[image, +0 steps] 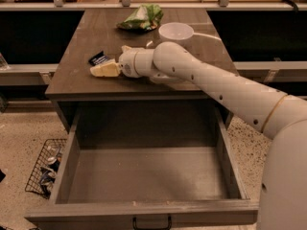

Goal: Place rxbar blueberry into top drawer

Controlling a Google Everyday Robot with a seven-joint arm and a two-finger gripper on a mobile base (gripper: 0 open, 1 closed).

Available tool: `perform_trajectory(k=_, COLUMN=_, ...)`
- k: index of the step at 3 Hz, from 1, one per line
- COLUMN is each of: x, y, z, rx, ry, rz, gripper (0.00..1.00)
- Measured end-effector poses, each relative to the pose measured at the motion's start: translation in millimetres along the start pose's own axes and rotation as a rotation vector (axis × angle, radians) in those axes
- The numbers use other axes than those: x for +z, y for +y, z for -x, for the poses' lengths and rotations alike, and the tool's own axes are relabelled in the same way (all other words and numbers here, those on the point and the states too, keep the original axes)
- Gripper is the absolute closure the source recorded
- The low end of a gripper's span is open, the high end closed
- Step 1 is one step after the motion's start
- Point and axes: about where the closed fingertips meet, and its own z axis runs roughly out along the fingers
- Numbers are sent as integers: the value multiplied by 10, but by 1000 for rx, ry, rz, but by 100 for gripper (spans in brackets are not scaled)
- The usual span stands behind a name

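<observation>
The rxbar blueberry (99, 58), a small dark navy bar with white lettering, lies flat on the left part of the wooden countertop (91, 35). My gripper (101, 70) hovers just in front of and right beside the bar, pointing left, low over the counter. It holds nothing that I can see. The top drawer (144, 211) is pulled wide open below the counter. Its grey-brown box is empty, with a small black handle (151, 223) on the front panel. My white arm reaches in from the right across the counter.
A green-and-white chip bag (141, 17) lies at the back of the counter, with a white bowl (176, 31) to its right. A black wire basket (44, 167) sits on the speckled floor left of the drawer. Dark shelving flanks the counter.
</observation>
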Motion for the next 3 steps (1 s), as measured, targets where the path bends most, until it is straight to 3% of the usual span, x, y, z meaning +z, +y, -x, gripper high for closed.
perform_trajectory(k=2, x=-14, y=2, z=47, rx=0, ry=0, rz=0, gripper=88)
perform_trajectory(k=3, x=-10, y=5, z=47, rx=0, ry=0, rz=1, gripper=100)
